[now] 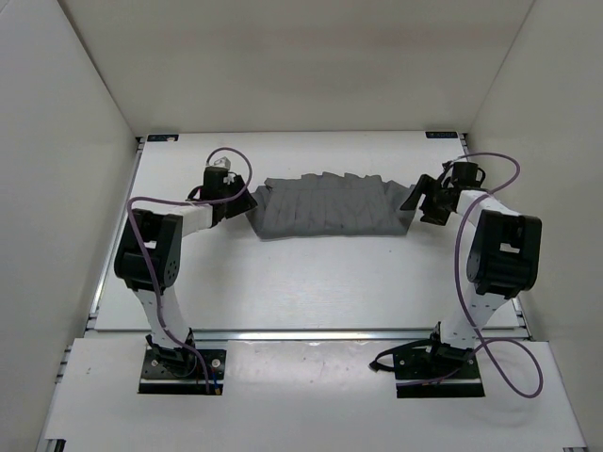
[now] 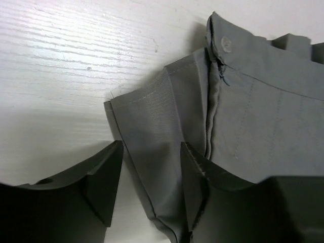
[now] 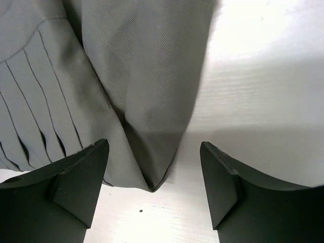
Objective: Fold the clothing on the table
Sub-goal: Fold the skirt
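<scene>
Hovering the left gripper (image 2: 152,172) and the right gripper (image 3: 154,167) at opposite ends of the grey skirt (image 1: 330,209), jaws apart, nothing clamped.
Starting from the bottom of the overhead frame, the white table (image 1: 311,282) runs up to the skirt, which lies flat across the middle, stretched between my two grippers. On the left wrist view the jaws stand partly open over the end with the button (image 2: 226,44). A loose fold of cloth lies in the gap, and one finger is over the fabric and the other over bare table. On the right the jaws are spread wide around a pointed corner of cloth, not pinching it. The skirt's far edge ripples with pleats.
</scene>
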You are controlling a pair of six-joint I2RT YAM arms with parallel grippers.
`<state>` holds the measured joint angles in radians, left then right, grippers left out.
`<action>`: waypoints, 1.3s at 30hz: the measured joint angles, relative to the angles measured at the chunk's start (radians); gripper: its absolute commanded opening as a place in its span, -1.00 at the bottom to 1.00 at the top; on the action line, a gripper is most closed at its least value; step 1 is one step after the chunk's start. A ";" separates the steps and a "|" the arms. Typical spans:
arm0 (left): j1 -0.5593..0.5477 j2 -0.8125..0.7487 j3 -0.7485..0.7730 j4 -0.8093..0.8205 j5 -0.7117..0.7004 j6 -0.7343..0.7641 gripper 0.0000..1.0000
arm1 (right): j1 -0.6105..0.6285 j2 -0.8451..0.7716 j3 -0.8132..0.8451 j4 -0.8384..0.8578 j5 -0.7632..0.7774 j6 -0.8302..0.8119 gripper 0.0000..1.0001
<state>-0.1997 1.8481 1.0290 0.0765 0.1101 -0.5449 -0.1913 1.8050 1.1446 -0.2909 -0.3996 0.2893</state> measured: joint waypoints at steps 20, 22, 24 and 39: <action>-0.010 0.079 0.083 -0.124 -0.005 0.050 -0.98 | -0.039 0.132 0.070 0.065 -0.062 0.085 0.02; -0.009 0.079 0.083 -0.124 0.000 0.050 -0.98 | -0.039 0.157 0.098 0.060 -0.068 0.089 -0.05; -0.005 0.079 0.083 -0.125 0.004 0.050 -0.98 | -0.038 0.174 0.115 0.059 -0.077 0.087 -0.38; -0.003 0.079 0.083 -0.129 0.018 0.051 -1.00 | 0.066 0.140 0.226 -0.015 -0.134 0.035 -1.00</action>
<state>-0.2024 1.9270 1.1118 -0.0528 0.1276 -0.4938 -0.1253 1.9450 1.3708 -0.3058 -0.5335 0.3241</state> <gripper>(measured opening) 0.037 0.006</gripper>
